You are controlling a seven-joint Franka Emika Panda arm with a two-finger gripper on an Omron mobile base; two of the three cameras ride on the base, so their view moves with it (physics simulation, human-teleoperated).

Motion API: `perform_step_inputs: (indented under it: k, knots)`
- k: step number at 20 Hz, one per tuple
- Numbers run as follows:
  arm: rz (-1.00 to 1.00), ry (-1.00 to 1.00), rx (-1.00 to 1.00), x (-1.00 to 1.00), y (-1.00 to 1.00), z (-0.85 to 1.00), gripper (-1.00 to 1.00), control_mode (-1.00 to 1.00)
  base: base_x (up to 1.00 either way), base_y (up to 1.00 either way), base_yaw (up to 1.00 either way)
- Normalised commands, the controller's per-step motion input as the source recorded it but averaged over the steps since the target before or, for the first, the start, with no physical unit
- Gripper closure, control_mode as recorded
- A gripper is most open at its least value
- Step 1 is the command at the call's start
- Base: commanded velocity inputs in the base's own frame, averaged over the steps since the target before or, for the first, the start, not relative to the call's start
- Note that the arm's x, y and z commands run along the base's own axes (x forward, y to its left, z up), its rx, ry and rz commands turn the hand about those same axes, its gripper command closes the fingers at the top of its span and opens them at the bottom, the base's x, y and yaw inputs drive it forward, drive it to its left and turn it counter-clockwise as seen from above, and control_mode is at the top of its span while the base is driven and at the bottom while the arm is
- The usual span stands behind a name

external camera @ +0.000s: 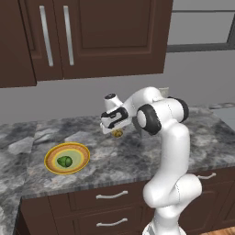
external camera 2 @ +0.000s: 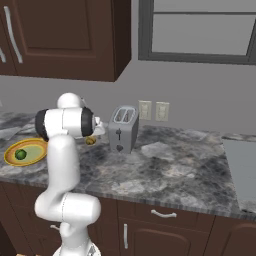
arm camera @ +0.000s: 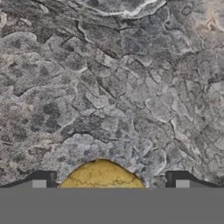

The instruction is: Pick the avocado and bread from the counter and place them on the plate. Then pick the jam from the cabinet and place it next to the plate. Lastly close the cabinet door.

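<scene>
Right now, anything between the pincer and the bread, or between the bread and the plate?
Nothing visible. The open pincer straddles the small golden-brown bread lump. Bare grey marbled counter lies between it and the orange-rimmed plate, which already holds the dark green avocado.

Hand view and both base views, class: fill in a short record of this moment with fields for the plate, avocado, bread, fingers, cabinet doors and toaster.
plate: on the counter, left of the arm
avocado: lying on the plate
bread: on the counter, not on the plate
gripper: open, directly over the bread
fingers: one on each side of the bread, apart from it
cabinet doors: those in view are shut
toaster: upright on the counter, near the wall
</scene>
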Motion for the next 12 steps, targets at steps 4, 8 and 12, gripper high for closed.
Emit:
perform_step_inputs:
  k: [4,8,12]
  knots:
    - [0.0,0.05,-0.02,0.06,0.02,-0.07,1.0,-1.0,0.0,0.0,0.0]
    - [0.0,0.0,0.0,-0.37,0.07,0.01,1.0,-1.0,0.0,0.0,0.0]
    - [0.0,-0.05,0.01,-0.74,0.09,0.15,1.0,-1.0,0.0,0.0,0.0]
